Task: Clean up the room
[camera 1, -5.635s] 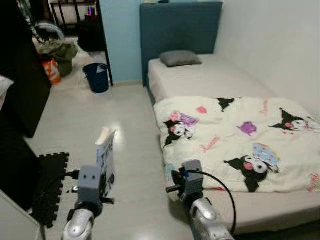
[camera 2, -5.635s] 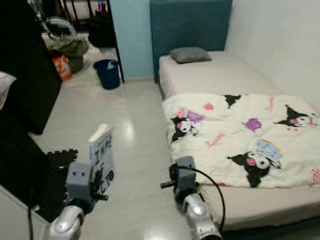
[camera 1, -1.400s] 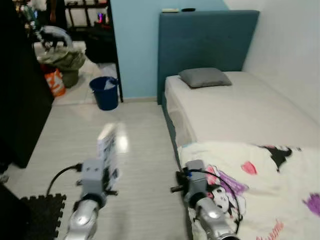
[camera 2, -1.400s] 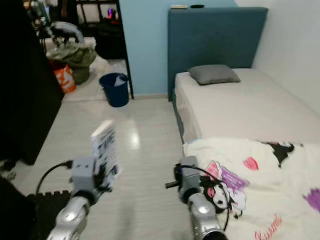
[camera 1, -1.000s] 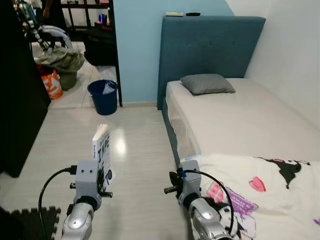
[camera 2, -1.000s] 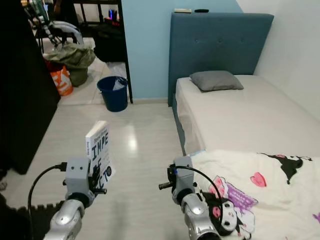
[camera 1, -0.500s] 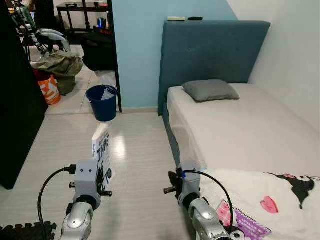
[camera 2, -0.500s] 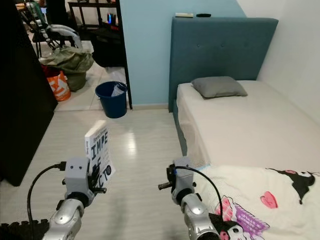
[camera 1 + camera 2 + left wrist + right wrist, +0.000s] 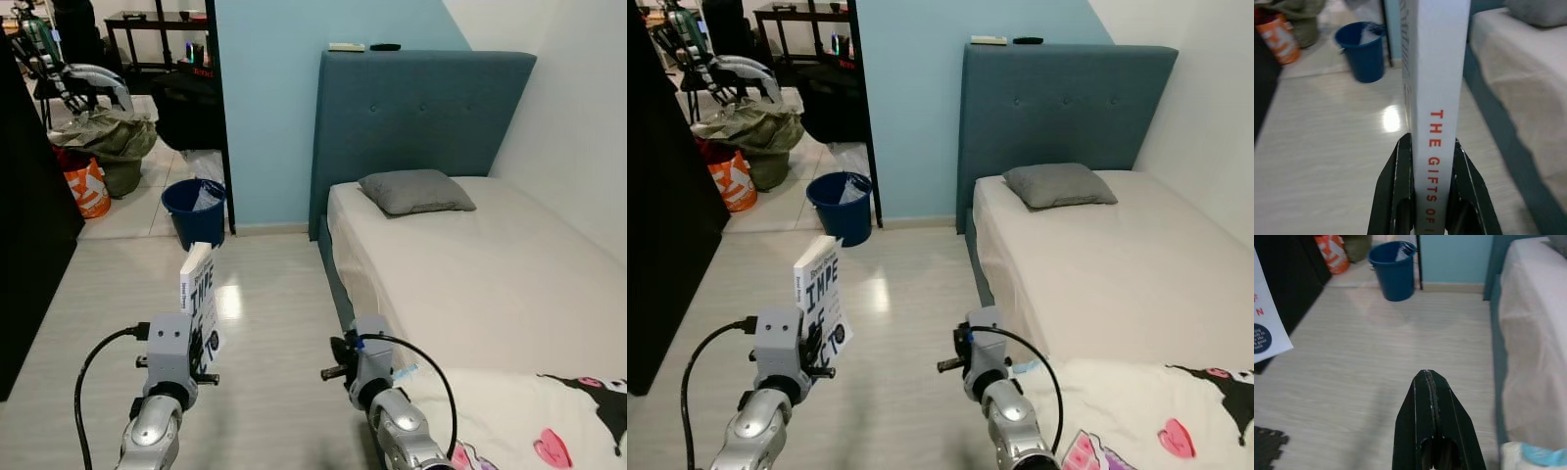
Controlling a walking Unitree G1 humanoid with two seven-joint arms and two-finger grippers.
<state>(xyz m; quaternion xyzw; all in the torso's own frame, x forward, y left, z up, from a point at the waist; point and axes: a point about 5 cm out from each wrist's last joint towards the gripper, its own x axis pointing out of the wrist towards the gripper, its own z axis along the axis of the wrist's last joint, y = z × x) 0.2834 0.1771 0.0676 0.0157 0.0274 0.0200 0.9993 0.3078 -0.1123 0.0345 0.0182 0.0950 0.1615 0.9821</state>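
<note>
Left end effector (image 9: 1432, 161) still clamping upright book (image 9: 200, 305), right end effector (image 9: 1430, 382) closed empty, bed (image 9: 470, 264) now nearer

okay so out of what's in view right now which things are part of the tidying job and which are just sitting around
Part of the job:
- white book, held upright in the left gripper
- right gripper, shut and empty, out over the floor

Just sitting around:
- blue bucket by the doorway
- grey pillow on the bed
- orange bag in the next room
</note>
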